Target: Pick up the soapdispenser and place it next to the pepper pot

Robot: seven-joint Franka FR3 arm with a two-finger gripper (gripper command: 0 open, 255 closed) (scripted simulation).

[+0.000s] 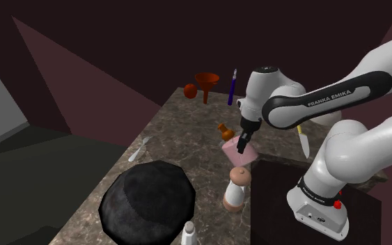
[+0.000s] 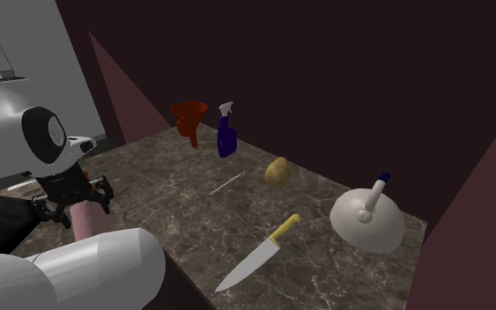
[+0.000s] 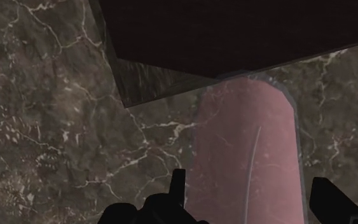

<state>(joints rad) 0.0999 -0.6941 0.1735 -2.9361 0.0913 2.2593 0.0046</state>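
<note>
Marble counter (image 1: 180,132), pink soap dispenser (image 3: 244,159), my gripper (image 3: 248,181) straddling it.
Fingers (image 3: 179,188) spread either side of its body, not yet pinching, lined up to squeeze; pepper pot (image 1: 237,188) near, at its six o'clock in the shoulder view.

Your arm (image 1: 390,59) is built of smooth, rounded white links with dark bands at the joints. One long black band carries the name FRANKA EMIKA in white lettering (image 1: 328,97). A round grey cap (image 2: 48,134), ringed in black, closes the side of the wrist joint. The white base (image 1: 314,212) bears a small red button (image 1: 338,204). Your gripper (image 1: 243,145) is black all over, and its two fingers (image 3: 178,191) are blocky and angular.
</note>
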